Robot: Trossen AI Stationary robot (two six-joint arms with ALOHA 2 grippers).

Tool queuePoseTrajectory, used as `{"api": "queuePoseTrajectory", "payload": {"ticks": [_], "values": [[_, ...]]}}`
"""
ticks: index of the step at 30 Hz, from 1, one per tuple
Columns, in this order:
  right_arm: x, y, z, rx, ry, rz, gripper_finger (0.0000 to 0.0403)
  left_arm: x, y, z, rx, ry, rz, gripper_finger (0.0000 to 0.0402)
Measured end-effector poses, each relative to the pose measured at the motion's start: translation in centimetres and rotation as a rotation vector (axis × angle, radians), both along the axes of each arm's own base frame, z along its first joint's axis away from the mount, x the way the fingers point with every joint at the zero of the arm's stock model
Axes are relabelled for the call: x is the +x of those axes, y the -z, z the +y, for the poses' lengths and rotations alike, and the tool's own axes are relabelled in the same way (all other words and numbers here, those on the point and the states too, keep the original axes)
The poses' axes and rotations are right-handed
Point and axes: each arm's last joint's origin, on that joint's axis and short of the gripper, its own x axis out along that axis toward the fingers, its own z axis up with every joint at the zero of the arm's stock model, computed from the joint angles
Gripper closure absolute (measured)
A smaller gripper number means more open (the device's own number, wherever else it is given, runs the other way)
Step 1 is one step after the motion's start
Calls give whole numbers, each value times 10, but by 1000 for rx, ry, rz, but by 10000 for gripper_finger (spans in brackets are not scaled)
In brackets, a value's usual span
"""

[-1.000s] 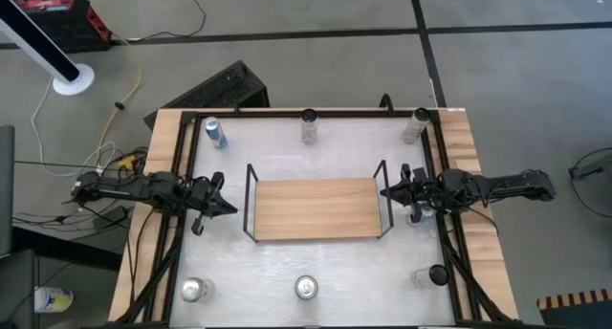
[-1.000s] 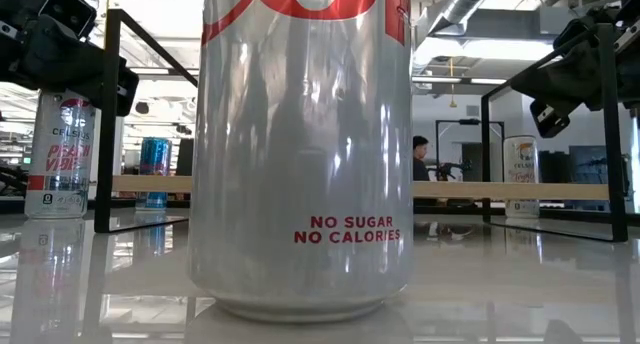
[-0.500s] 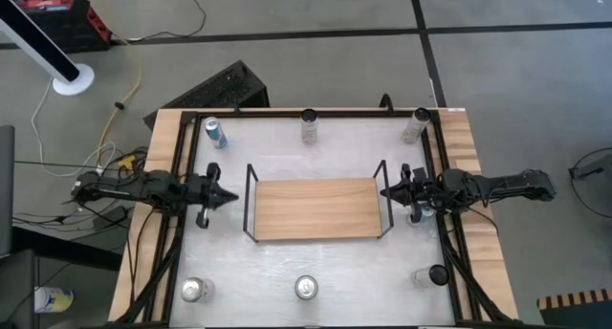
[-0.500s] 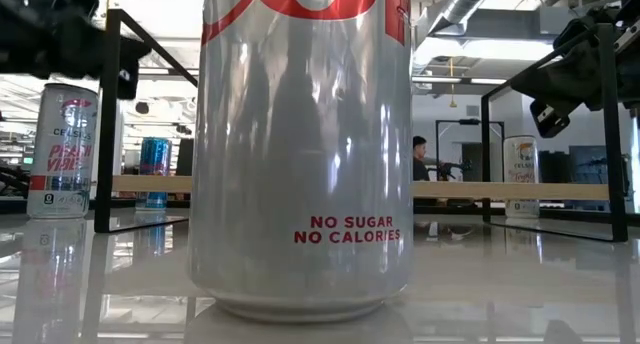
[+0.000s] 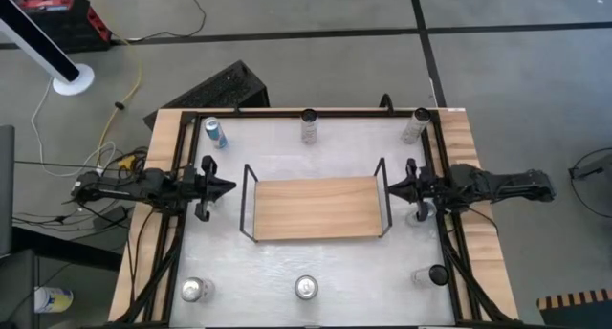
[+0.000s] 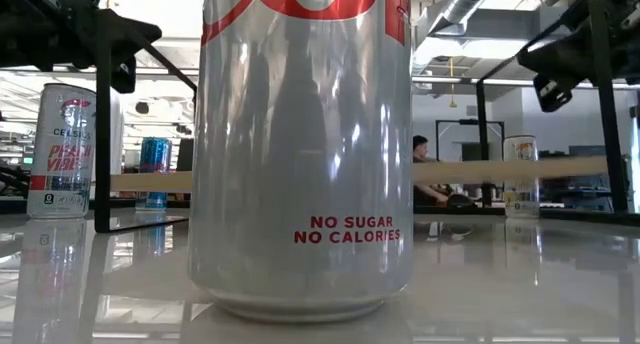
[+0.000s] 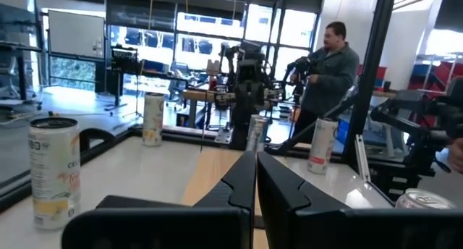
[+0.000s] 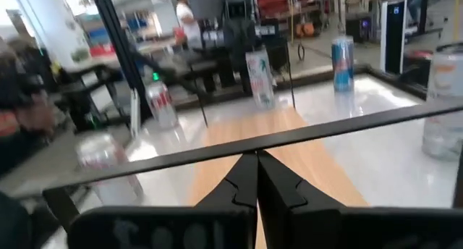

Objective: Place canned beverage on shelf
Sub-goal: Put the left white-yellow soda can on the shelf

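Light-wood shelf (image 5: 316,208) sitting bare mid-desk, cans (image 5: 306,287) waiting along desk edges, left gripper (image 5: 228,186) and right gripper (image 5: 390,186) clenched, grasping nothing.

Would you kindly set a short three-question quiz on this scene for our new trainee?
1. True or false: a can stands on the shelf.
2. How many cans stand along the table's near edge, in the row with the silver can? A) two B) three C) five
3. Fill in: the left gripper and right gripper each sit beside an end of the shelf, jaws ____.

Key: 1 false, its board is bare; 2 B; 3 shut.
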Motion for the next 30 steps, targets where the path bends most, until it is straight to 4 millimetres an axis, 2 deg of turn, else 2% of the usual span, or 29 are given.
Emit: {"api": "queuePoseTrajectory", "payload": {"ticks": [7, 12, 20, 26, 30], "values": [[-6, -1, -1, -33, 27, 135, 376, 0, 0, 0, 7, -2, 4, 401], [-4, -1, -1, -6, 33, 146, 376, 0, 1, 0, -19, 6, 8, 401], [0, 7, -7, -76, 225, 243, 376, 0, 1, 0, -62, 16, 7, 401], [3, 12, -7, -130, 232, 312, 376, 0, 2, 0, -99, 26, 10, 401], [6, 16, -9, -170, 300, 375, 380, 0, 2, 0, -99, 26, 9, 401]]}}
